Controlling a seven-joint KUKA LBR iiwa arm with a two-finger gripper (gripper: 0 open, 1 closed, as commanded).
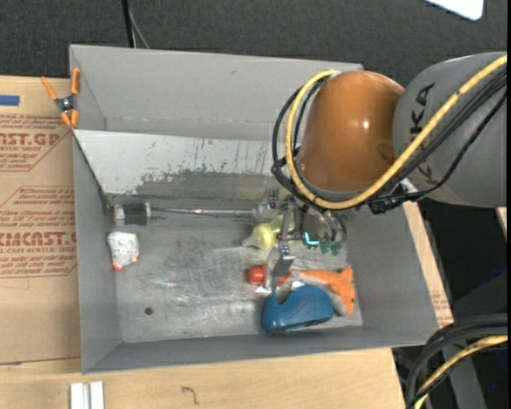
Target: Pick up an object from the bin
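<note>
While the gripper (280, 271) hangs low at the bin's (98, 254) four o'clock, its grip cannot be told
Just at its nine o'clock lies a red piece (255, 274), at five a blue lump (296, 309); best centre over one alone

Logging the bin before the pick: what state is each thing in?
tool: down low, over the blue rounded thing
blue rounded thing: lying flat, not lifted
orange thing: lying beside the blue one
white crumpled thing: lying alone, left side
long rod: lying flat, far side
</note>
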